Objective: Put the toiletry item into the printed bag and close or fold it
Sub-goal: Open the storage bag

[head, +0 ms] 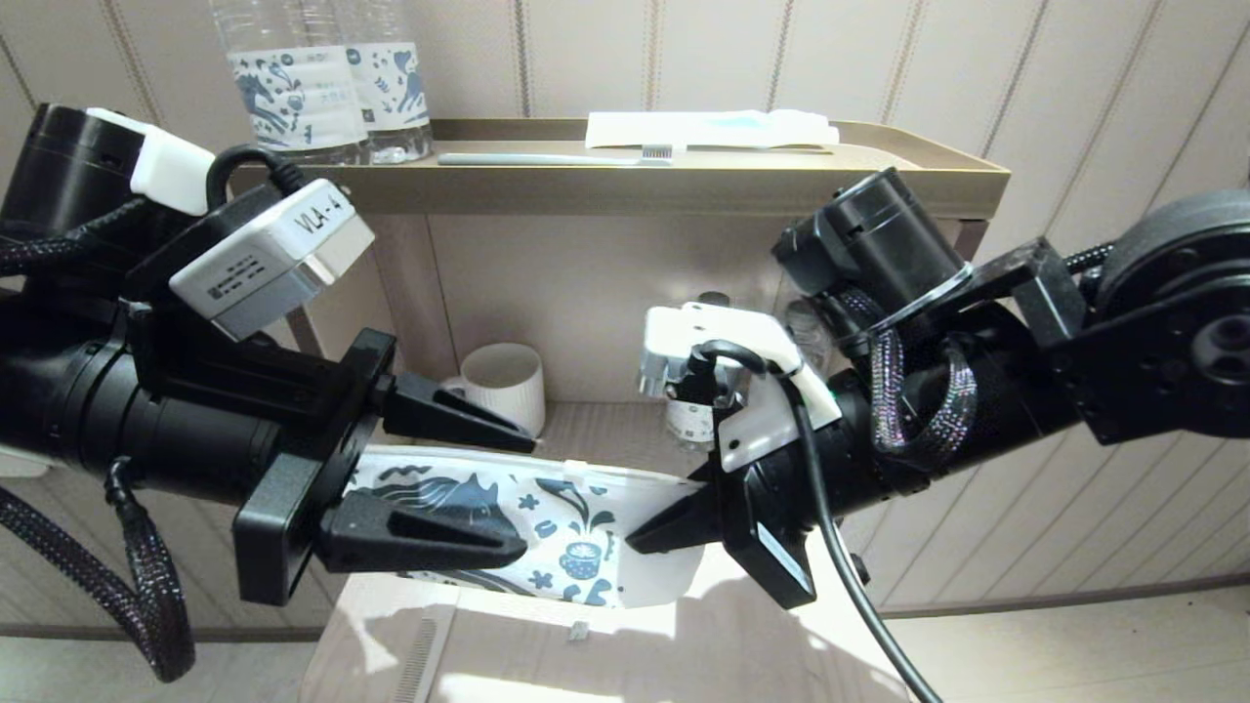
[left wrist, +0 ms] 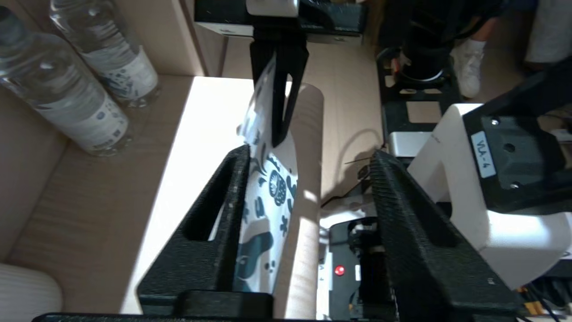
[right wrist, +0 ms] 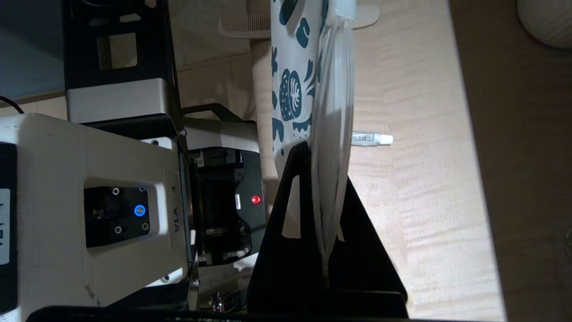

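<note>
A: Head camera looked forward and down past both arms at the shelf (head: pixel 723 181).
B: And the wrist cameras?
A: Each sat close behind its fingers, facing the other arm. All three shared the bag (head: pixel 576 537) (left wrist: pixel 268 192) (right wrist: pixel 292 67). Only the head and right wrist caught the small tube (right wrist: pixel 372 138).

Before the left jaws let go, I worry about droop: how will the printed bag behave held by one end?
Probably floppy: the printed bag is thin film, its edge bowing in the right gripper. Likely light. The left gripper stands open around it, so it may sag.
</note>
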{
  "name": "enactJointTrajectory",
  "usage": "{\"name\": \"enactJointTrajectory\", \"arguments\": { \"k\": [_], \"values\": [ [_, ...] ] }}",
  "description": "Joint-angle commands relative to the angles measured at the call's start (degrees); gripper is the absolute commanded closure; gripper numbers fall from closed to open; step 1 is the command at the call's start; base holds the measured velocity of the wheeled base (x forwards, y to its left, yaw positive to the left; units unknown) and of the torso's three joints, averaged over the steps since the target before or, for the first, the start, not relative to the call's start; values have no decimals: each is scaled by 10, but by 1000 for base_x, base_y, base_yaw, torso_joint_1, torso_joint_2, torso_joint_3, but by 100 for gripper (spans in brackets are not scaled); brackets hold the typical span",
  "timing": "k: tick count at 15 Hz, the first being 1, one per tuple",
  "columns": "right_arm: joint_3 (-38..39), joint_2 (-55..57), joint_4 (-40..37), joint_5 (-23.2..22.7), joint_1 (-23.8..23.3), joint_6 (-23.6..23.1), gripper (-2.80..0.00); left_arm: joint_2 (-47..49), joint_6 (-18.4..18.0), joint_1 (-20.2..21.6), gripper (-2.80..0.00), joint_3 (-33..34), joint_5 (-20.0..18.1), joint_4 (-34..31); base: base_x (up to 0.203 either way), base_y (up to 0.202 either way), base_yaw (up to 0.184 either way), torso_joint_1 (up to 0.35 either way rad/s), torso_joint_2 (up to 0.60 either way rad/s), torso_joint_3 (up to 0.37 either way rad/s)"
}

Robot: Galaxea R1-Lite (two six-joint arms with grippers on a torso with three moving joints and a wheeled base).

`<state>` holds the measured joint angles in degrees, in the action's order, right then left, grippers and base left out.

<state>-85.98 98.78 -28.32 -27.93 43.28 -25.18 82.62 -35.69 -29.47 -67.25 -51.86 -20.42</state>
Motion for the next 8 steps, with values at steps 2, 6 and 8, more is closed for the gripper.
{"name": "enactJointTrajectory", "arguments": {
  "k": [2,6,8],
  "values": [
    [-14,4,-2,-5,6,0,0,-8,-2,16,-280,18,-15,-1,0,0,0,0,0,0],
    [1,3,34,-6,10,10,0,-2,10,46,-280,-7,-43,-1,0,0,0,0,0,0],
    [3,3,40,-13,13,14,0,11,14,46,-280,-10,-44,-1,0,0,0,0,0,0]
  ]
}}
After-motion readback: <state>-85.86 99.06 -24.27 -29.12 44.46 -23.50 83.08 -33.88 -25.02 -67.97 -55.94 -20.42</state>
